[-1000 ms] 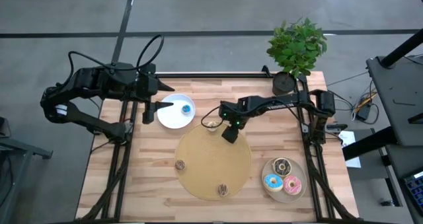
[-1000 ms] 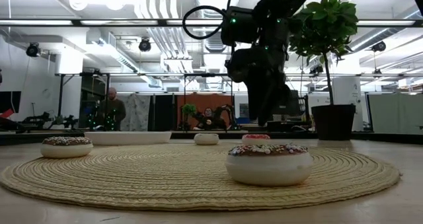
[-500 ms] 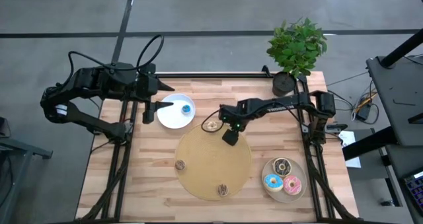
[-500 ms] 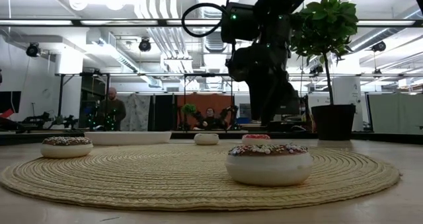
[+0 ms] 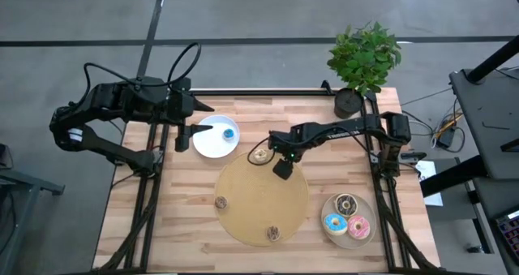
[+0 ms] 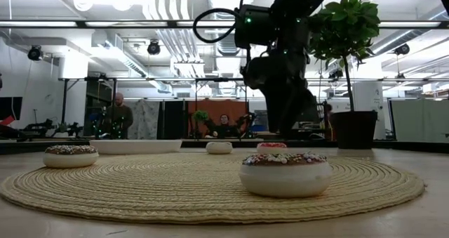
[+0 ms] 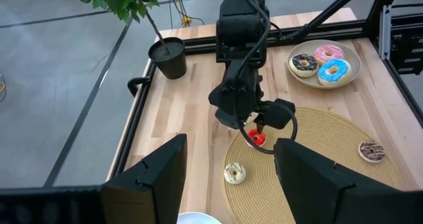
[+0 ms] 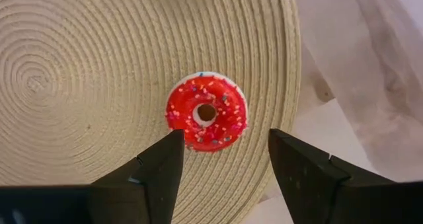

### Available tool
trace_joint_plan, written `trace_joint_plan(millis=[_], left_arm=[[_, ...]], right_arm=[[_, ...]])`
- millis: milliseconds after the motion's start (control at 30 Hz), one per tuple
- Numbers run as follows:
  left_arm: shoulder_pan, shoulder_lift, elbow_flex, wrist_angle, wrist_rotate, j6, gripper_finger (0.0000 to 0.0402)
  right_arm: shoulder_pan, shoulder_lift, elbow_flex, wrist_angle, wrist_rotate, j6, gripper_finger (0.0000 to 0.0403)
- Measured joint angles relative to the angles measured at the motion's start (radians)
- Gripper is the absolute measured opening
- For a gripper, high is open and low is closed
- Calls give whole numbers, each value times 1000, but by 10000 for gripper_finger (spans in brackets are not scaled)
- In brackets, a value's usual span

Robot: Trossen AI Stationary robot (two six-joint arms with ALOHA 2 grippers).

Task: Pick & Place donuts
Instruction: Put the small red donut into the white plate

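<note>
**One red donut lined up, grab not yet made**

One donut is the target now: the red donut (image 8: 207,113) lies flat at approx 1 o'clock on the mat (image 5: 251,186), near the rim. The R gripper (image 5: 282,168) hangs over it with its fingers (image 8: 155,171) apart, one either side, nothing held. My read: this is the approach of a pick. The next move calls for a straight drop, keeping the ring centred betw. the fingers, then a close across its outer edge. It's a low, flat thing, so the tips need to get right down to the mat. Then a lift and carry to a plate; which plate I can't tell.

Containers, near to far:
- Beige plate (image 5: 349,241), table's 5 o'clock: 3 iced donuts, choc (image 5: 347,204) at its 12, blue (image 5: 333,223) at 8, pink (image 5: 358,225) at 4. Pretty much full.
- Mat, table centre: besides the red one, a sprinkled donut (image 5: 273,233) at 6 o'clock, another (image 5: 220,201) at 9, and a cream one (image 5: 259,154) at 12, on the rim.
- White plate (image 5: 208,145), table's 11 o'clock: 1 small blue donut (image 5: 229,133) at its 2 o'clock, room to spare.

L gripper (image 5: 195,130) waits at the white plate's 9 o'clock edge, fingers apart, empty.
</note>
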Motion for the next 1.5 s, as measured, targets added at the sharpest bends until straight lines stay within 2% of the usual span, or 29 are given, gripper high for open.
trace_joint_plan(millis=[267,667,933,1233,1500], left_arm=[[0,0,0,0,0,0,199],[0,0,0,0,0,-3,199],[0,0,0,0,0,-4,199],[0,0,0,0,0,-4,199],[0,0,0,0,0,-4,199]], right_arm=[[-2,15,-3,3,6,-2,211],[0,113,30,-3,-9,-8,211],[0,108,31,-10,-8,-4,205],[0,94,29,-27,-21,-7,171],[-1,72,29,-25,-22,-8,169]])
